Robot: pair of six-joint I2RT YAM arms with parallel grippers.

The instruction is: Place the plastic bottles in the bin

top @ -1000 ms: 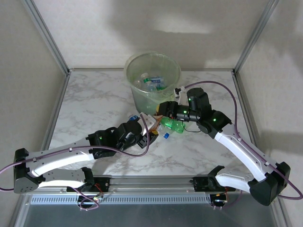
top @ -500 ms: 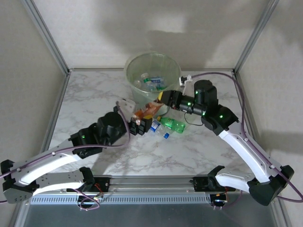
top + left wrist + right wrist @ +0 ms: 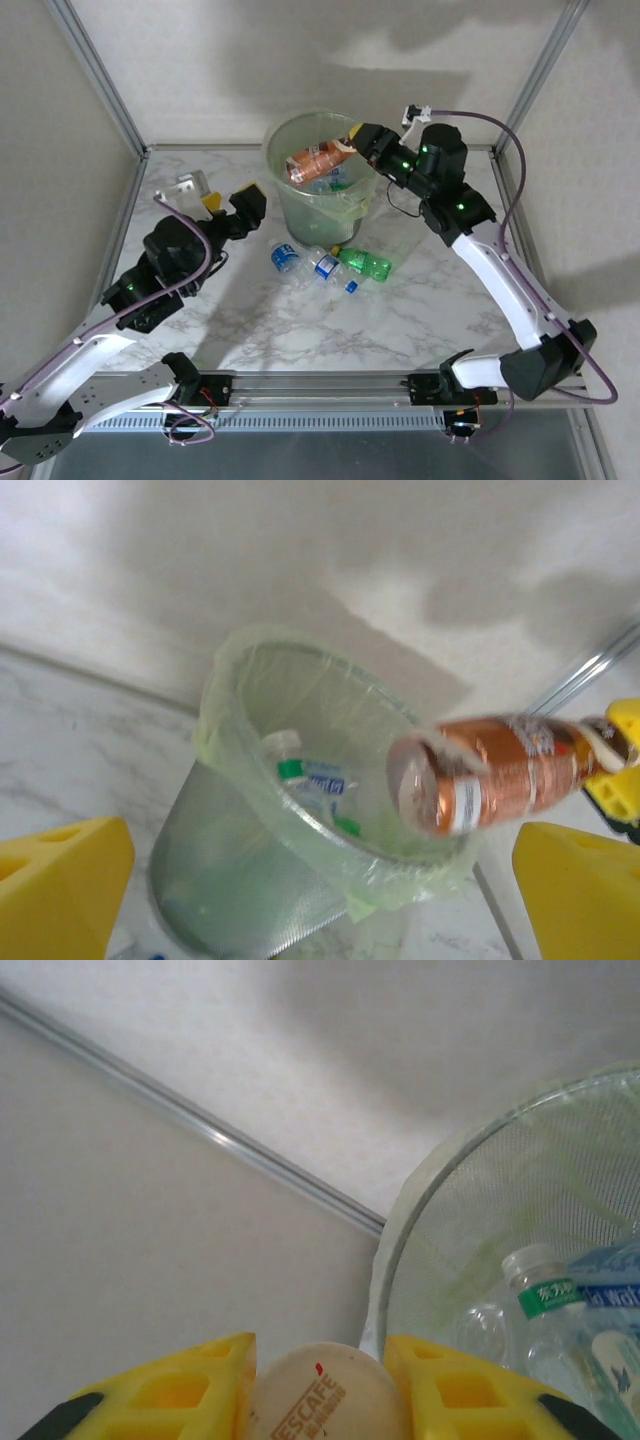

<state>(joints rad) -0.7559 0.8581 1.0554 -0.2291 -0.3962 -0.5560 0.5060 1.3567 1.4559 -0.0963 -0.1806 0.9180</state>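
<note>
A lab test cell: marble-patterned table [image 3: 300, 330] boxed by plain panels [image 3: 300, 60] and aluminium posts [image 3: 100, 75].

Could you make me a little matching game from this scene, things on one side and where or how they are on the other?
1 orange-labelled bottle
2 green bottle
3 left hand
4 bin

A lying on the table
B open, empty
C gripped by the right hand, over the bin
D standing, with bottles inside

Pairs: 1-C, 2-A, 3-B, 4-D
</note>
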